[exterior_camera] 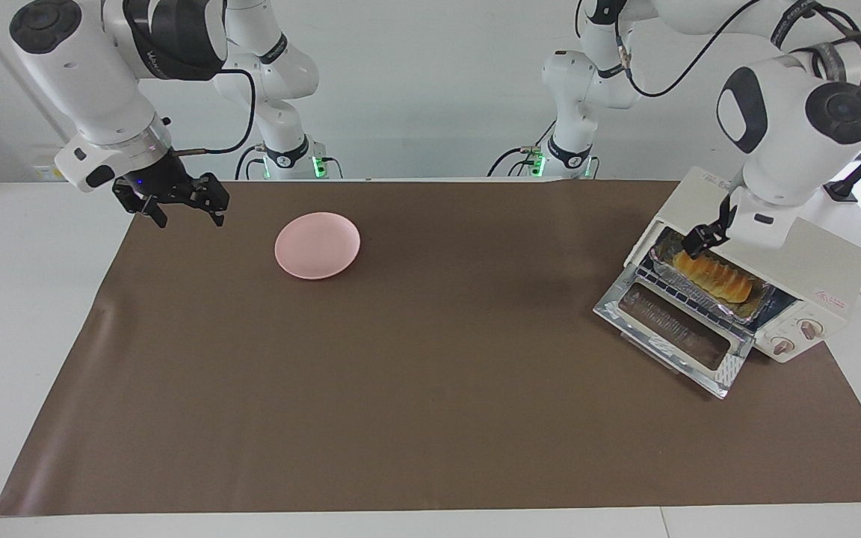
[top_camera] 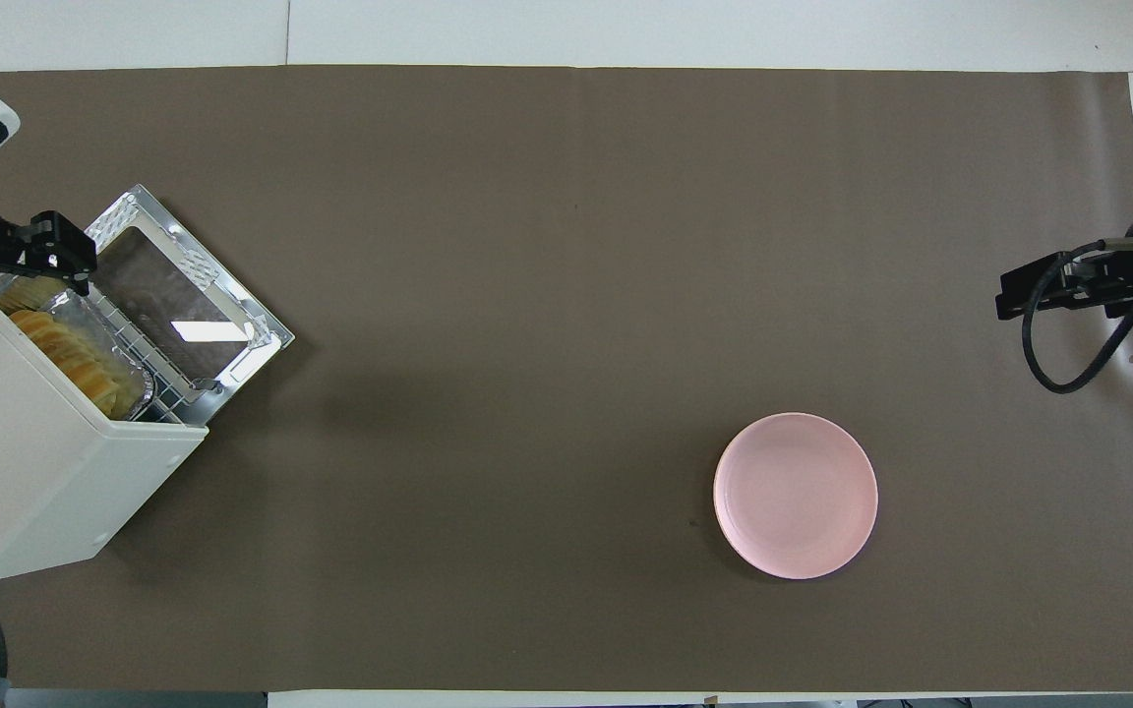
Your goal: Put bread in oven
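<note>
The bread (exterior_camera: 711, 275) is a golden ridged loaf. It lies in a silver foil tray on the rack inside the cream-white oven (exterior_camera: 812, 269), at the left arm's end of the table. The oven's door (exterior_camera: 673, 329) hangs open. In the overhead view the bread (top_camera: 70, 354) shows in the oven's (top_camera: 26, 472) mouth. My left gripper (exterior_camera: 702, 239) is open and empty, raised just above the oven's opening, and it also shows in the overhead view (top_camera: 11, 275). My right gripper (exterior_camera: 185, 213) is open and empty and waits over the mat's edge at the right arm's end.
An empty pink plate (exterior_camera: 318, 245) sits on the brown mat (exterior_camera: 415, 388) toward the right arm's end; it also shows in the overhead view (top_camera: 795, 495). The oven's open door (top_camera: 183, 305) juts out over the mat.
</note>
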Robot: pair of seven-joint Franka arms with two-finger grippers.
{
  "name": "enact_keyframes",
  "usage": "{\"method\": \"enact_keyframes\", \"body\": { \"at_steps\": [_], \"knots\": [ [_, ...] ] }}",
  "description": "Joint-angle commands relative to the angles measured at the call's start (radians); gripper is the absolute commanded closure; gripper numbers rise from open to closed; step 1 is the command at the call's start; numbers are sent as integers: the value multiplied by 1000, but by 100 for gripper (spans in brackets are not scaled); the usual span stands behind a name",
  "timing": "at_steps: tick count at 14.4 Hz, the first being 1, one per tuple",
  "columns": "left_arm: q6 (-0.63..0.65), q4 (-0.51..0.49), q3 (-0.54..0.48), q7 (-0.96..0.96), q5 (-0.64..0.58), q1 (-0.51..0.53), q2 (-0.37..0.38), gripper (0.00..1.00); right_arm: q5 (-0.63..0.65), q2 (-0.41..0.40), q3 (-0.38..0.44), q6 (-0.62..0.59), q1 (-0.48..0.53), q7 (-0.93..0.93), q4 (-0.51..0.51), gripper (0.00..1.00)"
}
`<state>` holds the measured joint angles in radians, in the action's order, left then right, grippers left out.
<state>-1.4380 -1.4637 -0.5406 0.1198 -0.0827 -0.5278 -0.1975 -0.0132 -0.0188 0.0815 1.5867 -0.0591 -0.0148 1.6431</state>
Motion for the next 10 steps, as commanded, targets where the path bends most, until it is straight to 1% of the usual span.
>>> {"method": "enact_keyframes", "body": {
  "at_steps": [1, 4, 5, 6, 7, 9, 10],
  "knots": [
    [77, -44, 24, -43, 4, -21, 107, 0, 15, 17, -9, -8, 10, -24, 14, 0],
    [106, -52, 31, -43, 5, -70, 144, 0, 15, 17, -9, -8, 10, -24, 14, 0],
    [110, -59, 130, -58, 9, 36, 156, 0, 15, 17, -9, -8, 10, -24, 14, 0],
    [107, -61, 309, -77, 11, 205, 176, 0, 15, 17, -9, -8, 10, -24, 14, 0],
    [100, -61, 382, -116, 11, 288, 179, 0, 15, 17, -9, -8, 10, -24, 14, 0],
    [96, -72, 407, -210, 11, 348, 200, 0, 15, 17, -9, -8, 10, -24, 14, 0],
    [91, -76, 445, -232, 12, 395, 211, 0, 15, 17, -9, -8, 10, -24, 14, 0]
  ]
}}
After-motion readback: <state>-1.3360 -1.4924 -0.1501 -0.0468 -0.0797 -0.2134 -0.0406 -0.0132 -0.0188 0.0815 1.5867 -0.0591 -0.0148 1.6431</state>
